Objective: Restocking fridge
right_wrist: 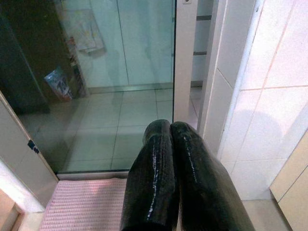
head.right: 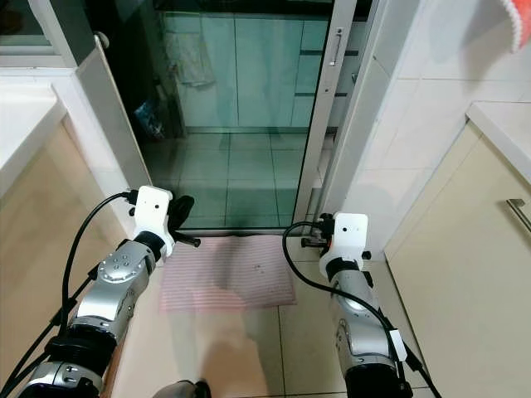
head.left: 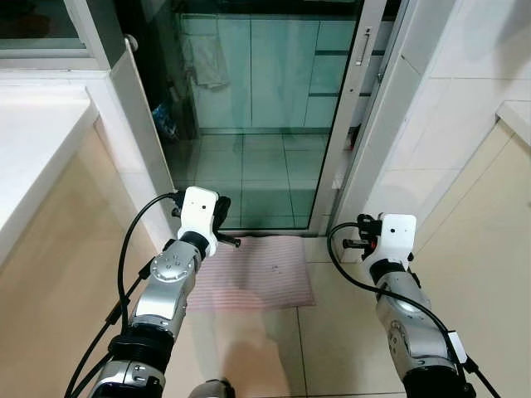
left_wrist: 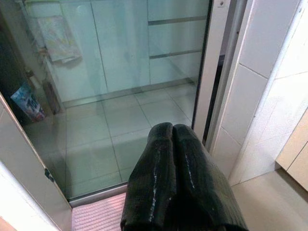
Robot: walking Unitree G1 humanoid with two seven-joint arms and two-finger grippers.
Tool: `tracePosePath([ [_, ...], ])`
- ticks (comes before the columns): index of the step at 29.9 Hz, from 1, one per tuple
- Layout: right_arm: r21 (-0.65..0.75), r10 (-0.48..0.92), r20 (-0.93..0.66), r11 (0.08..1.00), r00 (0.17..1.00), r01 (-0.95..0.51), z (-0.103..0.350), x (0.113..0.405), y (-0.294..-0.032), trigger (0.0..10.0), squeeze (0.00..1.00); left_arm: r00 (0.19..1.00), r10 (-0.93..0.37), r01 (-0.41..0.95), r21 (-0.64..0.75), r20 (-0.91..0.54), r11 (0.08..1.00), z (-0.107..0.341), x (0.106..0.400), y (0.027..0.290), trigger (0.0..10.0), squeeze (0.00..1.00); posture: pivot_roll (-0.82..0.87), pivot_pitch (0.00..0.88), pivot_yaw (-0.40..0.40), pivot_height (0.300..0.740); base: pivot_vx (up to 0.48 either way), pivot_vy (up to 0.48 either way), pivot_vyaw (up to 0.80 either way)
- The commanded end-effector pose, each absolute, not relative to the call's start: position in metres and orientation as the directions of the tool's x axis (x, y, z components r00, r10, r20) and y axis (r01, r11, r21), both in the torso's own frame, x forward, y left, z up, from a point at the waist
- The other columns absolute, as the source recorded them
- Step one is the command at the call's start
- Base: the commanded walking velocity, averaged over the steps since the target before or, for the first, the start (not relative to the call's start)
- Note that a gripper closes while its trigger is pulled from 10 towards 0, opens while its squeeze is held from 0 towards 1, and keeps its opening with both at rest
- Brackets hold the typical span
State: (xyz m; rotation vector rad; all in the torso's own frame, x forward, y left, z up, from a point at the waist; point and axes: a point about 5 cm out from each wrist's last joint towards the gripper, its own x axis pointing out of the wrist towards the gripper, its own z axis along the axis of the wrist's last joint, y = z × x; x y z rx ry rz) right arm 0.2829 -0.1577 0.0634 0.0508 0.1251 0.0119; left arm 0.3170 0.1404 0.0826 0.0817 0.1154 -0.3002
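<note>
The left gripper (left_wrist: 172,144) has its two black fingers pressed flat together with nothing between them, held out in front of the robot over the near left edge of one pink striped mat (head.left: 259,272). The right gripper (right_wrist: 169,144) is likewise pressed together and empty, raised over the tiled floor (head.left: 340,332) just right of the mat.

The mat lies on the floor against the threshold of one sliding glass door (head.left: 249,124), which stands straight ahead and blocks the way. Through the glass, one further room shows with pale tiled flooring and a row of pale cabinet fronts (head.left: 282,75) at the far wall. One cloth (head.left: 207,62) hangs at the far left there, and one blue packet (left_wrist: 29,102) sits on the floor below it.

One door frame post with a handle (head.right: 334,46) stands right of the glass. A white counter (head.left: 37,141) runs along the near left, another counter (head.right: 506,124) with a cabinet front on the near right. No fridge can be made out here.
</note>
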Motion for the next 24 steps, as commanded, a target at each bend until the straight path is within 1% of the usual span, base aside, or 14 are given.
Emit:
tracePosePath([
  [1,0.048,0.013,-0.116,0.999,0.993,-0.007,0.068,0.286,-0.158,10.0,0.00,0.951,-0.284,0.295,0.077,-0.121,0.952,0.084,0.318,0.142,10.0,0.00,0.02,0.000,0.005,0.740,0.000,0.000,0.00],
  [11,0.033,0.016,-0.122,0.999,0.992,-0.012,0.067,0.286,-0.158,10.0,0.00,0.951,-0.284,0.294,0.076,-0.121,0.953,0.084,0.318,0.142,10.0,0.00,0.00,0.000,0.000,0.740,0.000,0.000,0.00],
  [13,0.060,0.031,-0.147,0.998,0.989,-0.022,0.061,0.285,-0.160,10.0,0.00,0.934,-0.331,0.347,0.114,-0.133,0.931,0.080,0.316,0.135,10.0,0.00,0.02,0.000,0.004,0.740,0.000,0.000,0.00],
  [15,0.075,0.038,-0.155,0.997,0.987,-0.026,0.059,0.285,-0.162,10.0,0.00,0.926,-0.352,0.369,0.130,-0.139,0.920,0.078,0.315,0.133,10.0,0.00,0.02,0.000,0.004,0.740,0.000,0.000,0.00],
  [20,0.073,0.045,-0.155,0.997,0.987,-0.033,0.059,0.285,-0.160,10.0,0.00,0.925,-0.347,0.367,0.127,-0.153,0.922,0.076,0.315,0.133,10.0,0.00,0.02,0.000,0.008,0.740,0.000,0.000,0.00],
  [24,0.098,0.054,-0.155,0.994,0.986,-0.039,0.061,0.287,-0.158,10.0,0.00,0.919,-0.356,0.380,0.131,-0.171,0.916,0.074,0.314,0.131,10.0,0.00,0.02,0.000,0.009,0.740,0.000,0.000,0.00],
])
